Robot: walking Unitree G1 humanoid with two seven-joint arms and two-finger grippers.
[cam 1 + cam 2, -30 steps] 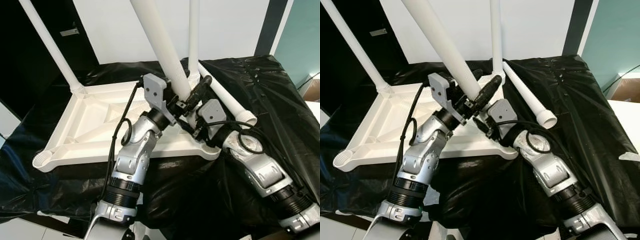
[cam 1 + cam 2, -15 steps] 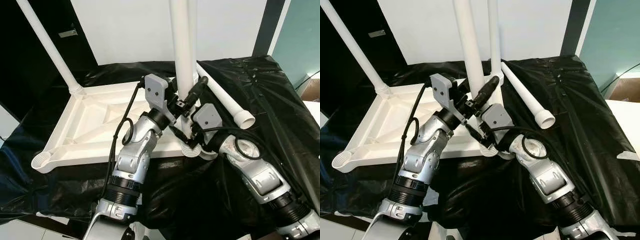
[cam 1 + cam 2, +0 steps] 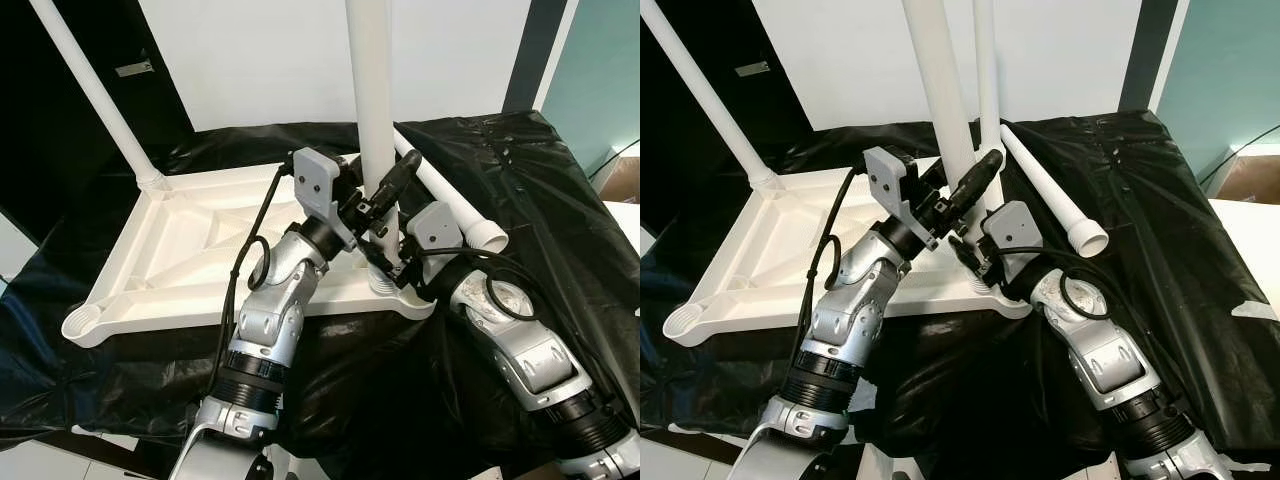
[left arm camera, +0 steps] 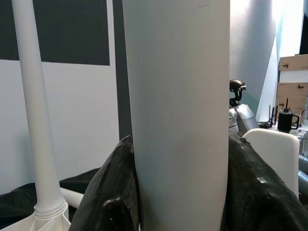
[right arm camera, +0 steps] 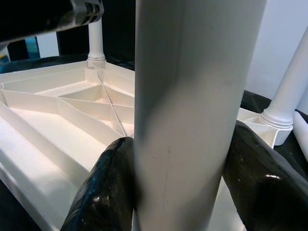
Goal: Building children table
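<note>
A white tabletop [image 3: 180, 250] lies upside down on a black sheet. One white leg [image 3: 370, 90] stands nearly upright with its lower end at the tabletop's near right corner [image 3: 390, 285]. My left gripper [image 3: 378, 200] is shut on this leg partway up, its black fingers [image 4: 110, 192] on either side of the tube [image 4: 178, 115]. Just above the corner, my right gripper [image 3: 385, 265] is shut on the same leg [image 5: 192, 96], fingers [image 5: 103, 187] pressed to it. A loose leg [image 3: 455, 200] lies on the sheet to the right.
Two fitted legs stand at the far left corner [image 3: 95, 95] and the far right corner [image 3: 985, 70]. The near left corner holds an open socket [image 3: 85, 322]. The black sheet [image 3: 540, 180] drapes the whole surface, with a white wall behind.
The held leg has swung from a leftward tilt to nearly upright. Its lower end is at the near right corner, and both grippers have barely moved.
</note>
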